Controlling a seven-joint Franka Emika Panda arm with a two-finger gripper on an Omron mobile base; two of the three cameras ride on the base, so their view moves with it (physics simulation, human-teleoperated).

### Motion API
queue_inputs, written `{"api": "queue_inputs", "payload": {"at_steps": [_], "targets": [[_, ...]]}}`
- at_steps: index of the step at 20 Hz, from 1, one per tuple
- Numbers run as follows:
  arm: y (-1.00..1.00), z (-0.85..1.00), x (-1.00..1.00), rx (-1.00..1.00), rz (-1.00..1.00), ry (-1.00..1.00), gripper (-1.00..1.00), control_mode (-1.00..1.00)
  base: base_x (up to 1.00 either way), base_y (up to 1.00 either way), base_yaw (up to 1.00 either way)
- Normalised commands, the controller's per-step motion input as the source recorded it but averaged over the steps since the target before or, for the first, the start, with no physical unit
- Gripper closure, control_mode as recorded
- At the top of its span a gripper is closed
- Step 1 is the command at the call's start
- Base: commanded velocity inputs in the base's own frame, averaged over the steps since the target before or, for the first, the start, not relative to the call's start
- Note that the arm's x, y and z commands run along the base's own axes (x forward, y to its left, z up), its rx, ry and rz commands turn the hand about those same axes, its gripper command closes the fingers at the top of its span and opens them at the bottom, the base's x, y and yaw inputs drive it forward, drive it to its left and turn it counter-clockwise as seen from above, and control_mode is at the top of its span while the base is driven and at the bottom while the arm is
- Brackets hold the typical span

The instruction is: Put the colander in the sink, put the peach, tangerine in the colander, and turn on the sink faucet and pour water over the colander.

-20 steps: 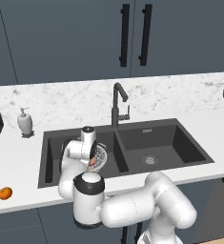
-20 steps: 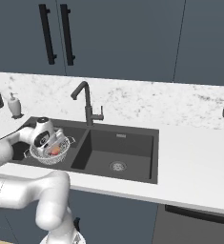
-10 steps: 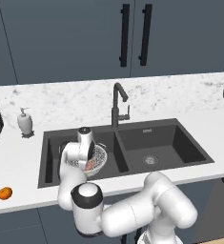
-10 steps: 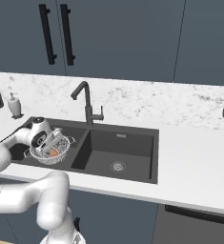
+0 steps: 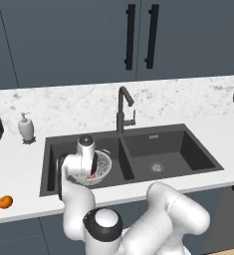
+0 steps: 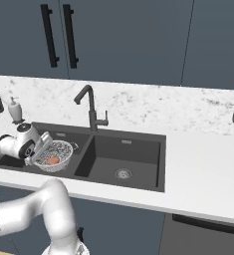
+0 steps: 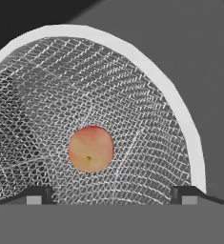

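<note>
Nearest, the tangerine (image 5: 5, 201) waited on the counter (image 5: 19, 179), then the tool (image 7: 111, 199), just spread wide, hung over the colander (image 6: 54, 154) in the sink's (image 5: 133, 157) left basin, peach (image 7: 90, 148) now released inside, faucet (image 5: 122, 109) beyond untouched.

The colander (image 7: 132, 86) is fine silvery wire mesh with a smooth white rim. Inside it the peach (image 7: 90, 148) has a soft, matt pinkish-orange skin. The sink (image 5: 188, 149) looks matt dark grey, perhaps stone composite, with a shiny metal drain (image 5: 157, 167) in the right basin. The sink faucet (image 5: 122, 109) is dark, dull metal. The table (image 5: 63, 107) is plain white, smooth. The tangerine (image 5: 5, 201) at near left appears glossy orange.
</note>
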Motion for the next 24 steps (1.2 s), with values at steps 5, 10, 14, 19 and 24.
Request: {"api": "queue_inputs", "payload": {"at_steps": [5,10,14,19,24], "targets": [[0.66,1.0,-0.67,-0.08,0.17,0.12,-1.0,-1.0,0.0,0.0,0.0],[0.95,0.79,-0.47,-0.21,0.31,0.17,-1.0,-1.0,0.0,0.0,0.0],[0.97,0.1,-0.55,-0.18,0.43,0.02,-1.0,-1.0,0.0,0.0,0.0],[0.75,-0.08,-0.44,-0.08,0.46,-0.02,-1.0,-1.0,0.0,0.0,0.0],[0.63,0.0,-0.26,-0.1,0.49,0.01,-1.0,-1.0,0.0,0.0,0.0]]}}
